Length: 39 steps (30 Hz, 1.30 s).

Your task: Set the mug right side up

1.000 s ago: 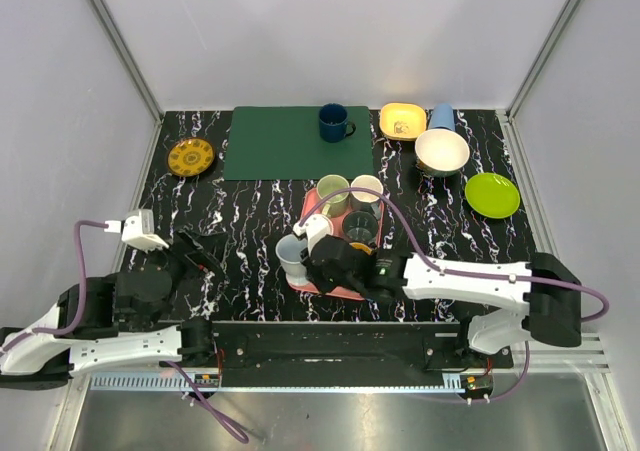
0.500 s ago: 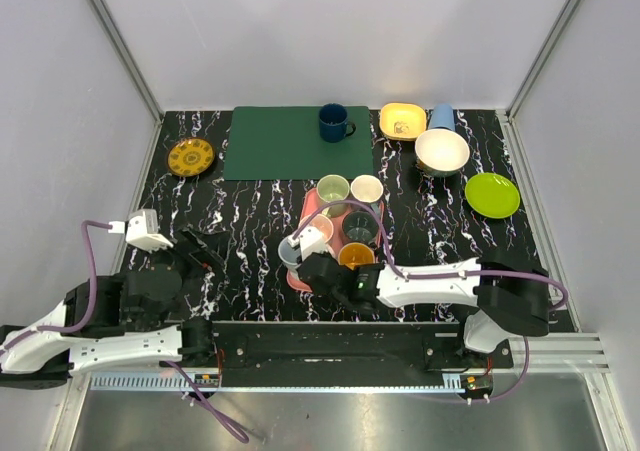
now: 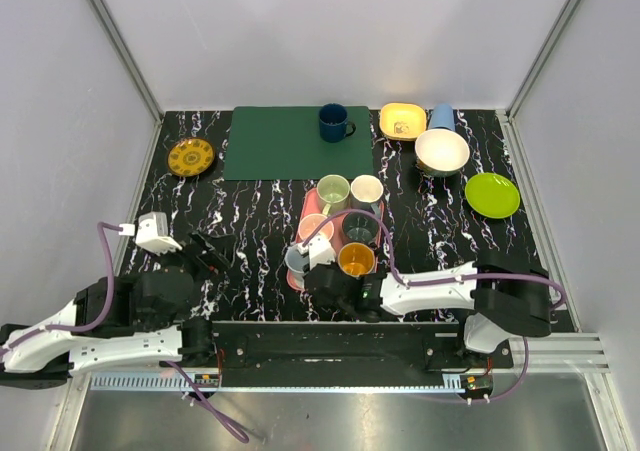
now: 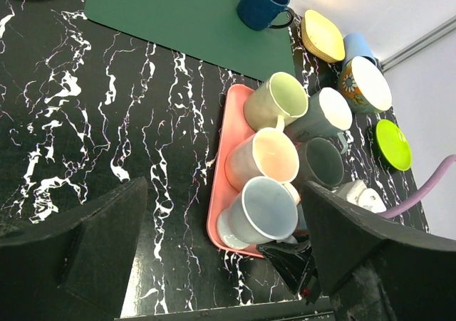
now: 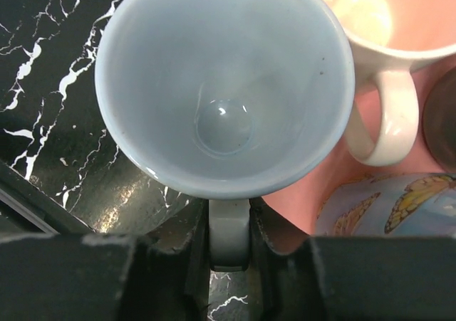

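Note:
A light blue-grey mug point(image 3: 296, 259) is at the near left corner of the pink tray point(image 3: 309, 203). My right gripper point(image 3: 322, 273) is shut on its handle. In the right wrist view the mug point(image 5: 224, 86) turns its open mouth to the camera, and its handle sits between the fingers of the gripper point(image 5: 229, 244). In the left wrist view the mug point(image 4: 263, 211) is tilted, base on the tray's point(image 4: 235, 104) corner. My left gripper point(image 3: 205, 256) is open and empty over the table, left of the tray point(image 4: 222, 193).
Several other mugs stand on the tray: green point(image 3: 333, 189), white point(image 3: 367, 188), pink point(image 3: 316, 228), dark grey point(image 3: 358, 226), orange point(image 3: 356, 259). At the back are a blue mug point(image 3: 335, 122) on a green mat point(image 3: 280, 143), a yellow dish point(image 3: 402, 121), a bowl point(image 3: 441, 152), a green plate point(image 3: 492, 195) and a yellow saucer point(image 3: 191, 157).
My right arm has moved down and its wrist has turned, bringing the grey mug's mouth upward and toward it. My left arm has shifted slightly right.

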{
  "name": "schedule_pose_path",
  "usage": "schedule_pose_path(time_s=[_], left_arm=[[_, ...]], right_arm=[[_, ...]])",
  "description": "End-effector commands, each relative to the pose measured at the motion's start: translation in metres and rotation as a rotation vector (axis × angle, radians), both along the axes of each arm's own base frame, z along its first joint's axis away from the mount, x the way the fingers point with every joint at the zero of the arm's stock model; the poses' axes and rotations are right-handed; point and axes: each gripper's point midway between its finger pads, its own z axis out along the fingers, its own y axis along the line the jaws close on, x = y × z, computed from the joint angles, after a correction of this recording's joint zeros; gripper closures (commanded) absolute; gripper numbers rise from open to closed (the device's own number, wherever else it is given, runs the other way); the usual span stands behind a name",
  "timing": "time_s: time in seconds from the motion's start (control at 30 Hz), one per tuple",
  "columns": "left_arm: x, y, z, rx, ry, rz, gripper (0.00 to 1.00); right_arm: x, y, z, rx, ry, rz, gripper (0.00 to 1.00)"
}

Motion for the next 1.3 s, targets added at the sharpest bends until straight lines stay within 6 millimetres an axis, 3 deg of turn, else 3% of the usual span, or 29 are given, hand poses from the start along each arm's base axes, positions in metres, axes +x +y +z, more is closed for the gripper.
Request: schedule_pose_path(time_s=[0.0, 0.07, 0.2, 0.3, 0.37, 0.4, 0.5, 0.6, 0.67, 0.77, 0.8, 0.93, 1.03, 1.1, 1.2, 1.27], left_arm=[[0.003, -0.002, 0.0, 0.018, -0.007, 0.024, 0.07], [0.003, -0.004, -0.001, 0.024, -0.005, 0.021, 0.07], [0.004, -0.006, -0.002, 0.034, -0.001, 0.019, 0.06], [0.004, -0.007, -0.001, 0.04, 0.0, 0.015, 0.06], [0.004, -0.007, 0.001, 0.041, -0.002, 0.015, 0.06], [0.004, -0.006, 0.002, 0.041, -0.004, 0.015, 0.06], [0.005, -0.003, 0.005, 0.043, -0.015, 0.023, 0.06], [0.005, -0.006, 0.006, 0.055, -0.02, 0.018, 0.04], [0.005, -0.014, 0.005, 0.077, -0.008, -0.005, 0.01], [0.005, -0.028, 0.002, 0.101, 0.011, -0.035, 0.01], [0.005, -0.033, 0.003, 0.102, 0.013, -0.04, 0.01], [0.005, -0.05, 0.005, 0.084, 0.042, -0.059, 0.01], [0.004, -0.066, 0.004, 0.066, 0.049, -0.09, 0.01], [0.004, -0.074, 0.003, 0.056, 0.052, -0.103, 0.01], [0.004, -0.08, -0.001, 0.047, 0.065, -0.11, 0.01], [0.003, -0.079, -0.002, 0.037, 0.073, -0.106, 0.01]], right_arm=[[0.001, -0.007, 0.013, 0.048, -0.011, -0.065, 0.64], [0.0, -0.005, 0.02, 0.07, -0.012, -0.064, 0.47], [-0.006, -0.007, 0.028, 0.061, -0.01, -0.05, 0.4], [-0.01, -0.006, 0.048, 0.09, -0.021, -0.035, 0.36], [-0.016, 0.003, 0.084, 0.158, -0.035, 0.004, 0.32], [-0.018, 0.009, 0.106, 0.192, -0.035, 0.022, 0.22], [-0.025, 0.013, 0.18, 0.316, -0.066, 0.068, 0.12], [-0.011, -0.014, 0.243, 0.387, -0.168, -0.004, 0.1], [0.008, -0.049, 0.27, 0.371, -0.281, -0.123, 0.09], [0.041, -0.103, 0.277, 0.334, -0.325, -0.314, 0.08], [0.063, -0.137, 0.263, 0.275, -0.306, -0.426, 0.08], [0.087, -0.2, 0.23, 0.323, -0.181, -0.621, 0.08], [0.094, -0.22, 0.201, 0.316, -0.128, -0.698, 0.07], [0.094, -0.221, 0.184, 0.297, -0.099, -0.705, 0.06], [0.093, -0.225, 0.168, 0.291, -0.081, -0.734, 0.05], [0.092, -0.228, 0.169, 0.319, -0.095, -0.748, 0.05]])
